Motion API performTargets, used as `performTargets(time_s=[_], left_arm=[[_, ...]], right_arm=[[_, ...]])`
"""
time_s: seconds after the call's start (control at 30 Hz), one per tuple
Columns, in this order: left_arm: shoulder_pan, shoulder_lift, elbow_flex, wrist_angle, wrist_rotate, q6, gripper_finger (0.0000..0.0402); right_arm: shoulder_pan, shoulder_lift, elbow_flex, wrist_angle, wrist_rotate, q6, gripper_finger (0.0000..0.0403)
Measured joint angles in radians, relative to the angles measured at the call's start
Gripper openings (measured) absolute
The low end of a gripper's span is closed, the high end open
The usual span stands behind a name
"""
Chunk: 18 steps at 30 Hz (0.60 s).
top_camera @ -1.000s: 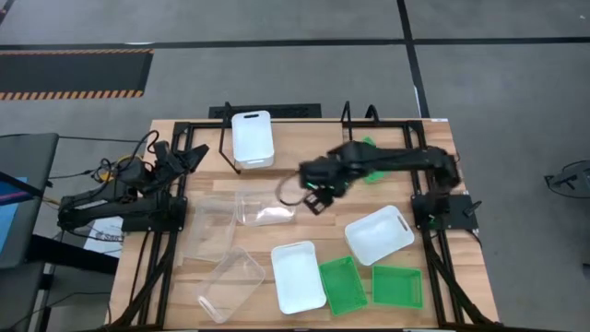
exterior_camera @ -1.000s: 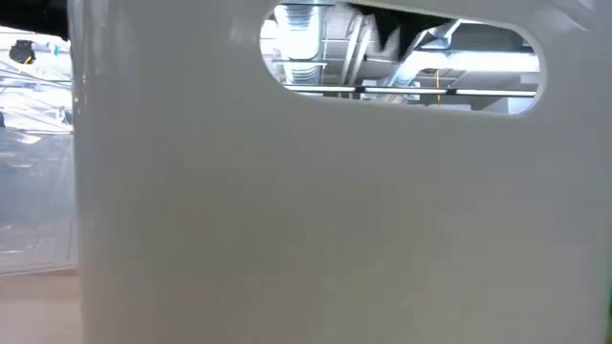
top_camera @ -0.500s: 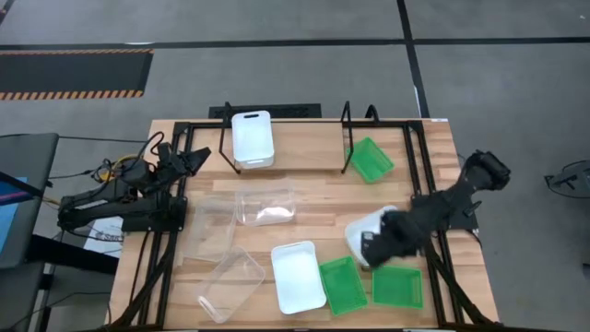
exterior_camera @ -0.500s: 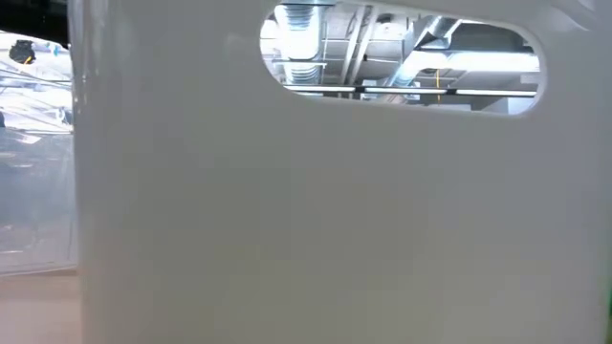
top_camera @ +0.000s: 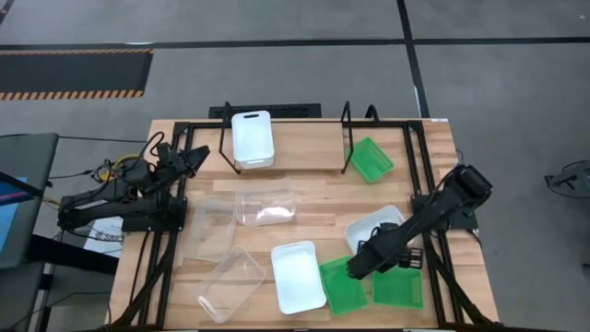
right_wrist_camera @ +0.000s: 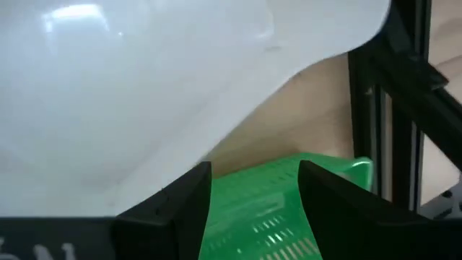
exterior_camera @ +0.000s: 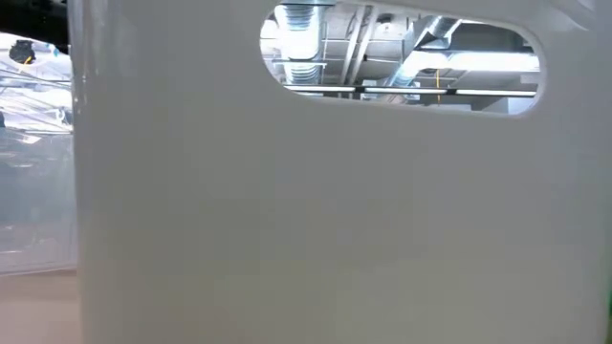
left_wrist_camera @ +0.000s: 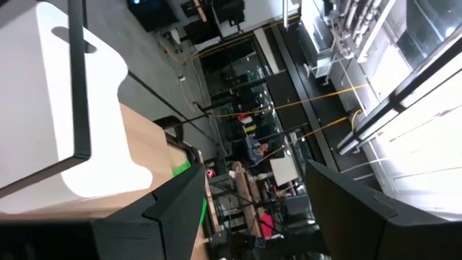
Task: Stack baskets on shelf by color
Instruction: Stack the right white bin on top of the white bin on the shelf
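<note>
The right gripper [top_camera: 355,270] hangs low over the near right part of the table, fingers spread with nothing between them, just above a bright green mesh basket [top_camera: 342,284] lying open side up, its long axis running front to back. A second green basket [top_camera: 397,286] sits just beside it. Behind the arm lies a tilted white basket [top_camera: 369,231]. Another white basket [top_camera: 252,137] stands on the shelf [top_camera: 295,148], long axis front to back. The left gripper [top_camera: 195,154] waits at the left edge, fingers apart.
</note>
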Motion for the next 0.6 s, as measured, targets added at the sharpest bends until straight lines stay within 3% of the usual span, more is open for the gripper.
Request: performTargets(time_s=[0.33, 0.6], left_arm=[[0.0, 0.0, 0.0, -0.017, -0.014, 0.0, 0.0228], [0.0, 0.0, 0.0, -0.026, -0.017, 0.0, 0.0228]], right_arm=[[-0.096, 0.026, -0.068, -0.017, 0.022, -0.024, 0.023], [-0.198, 0.022, -0.079, -0.084, 0.326, -0.154, 0.023]])
